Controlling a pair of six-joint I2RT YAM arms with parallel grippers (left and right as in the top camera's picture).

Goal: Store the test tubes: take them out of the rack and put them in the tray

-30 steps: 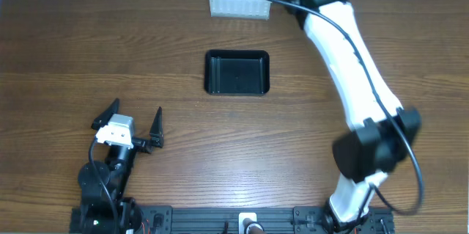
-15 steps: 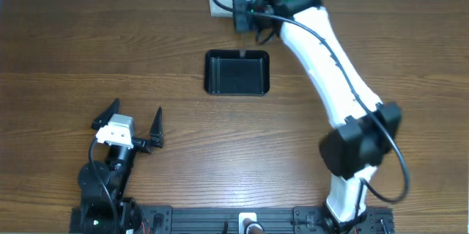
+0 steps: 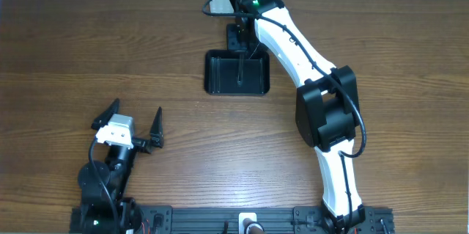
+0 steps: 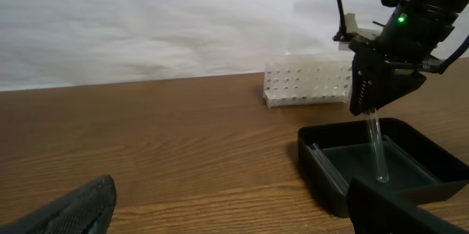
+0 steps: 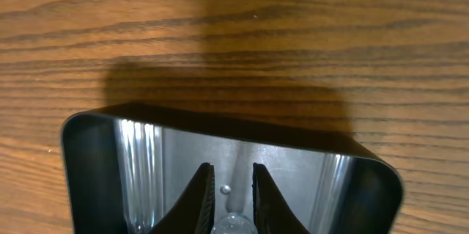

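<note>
Hanging from right gripper (image 4: 371, 102) into glossy black tray (image 4: 323, 183): slender clear test tube (image 4: 377, 147)

Even, bright light falls from above on the worktop (image 3: 73, 43), with only soft shadows. Under my right wrist a broad dark shadow lies on the wood beyond the tray (image 5: 88, 161), whose pale streaks are clear test tubes lying along its sides. The test tube (image 5: 233, 225) tip between my right jaws is blurred.
</note>
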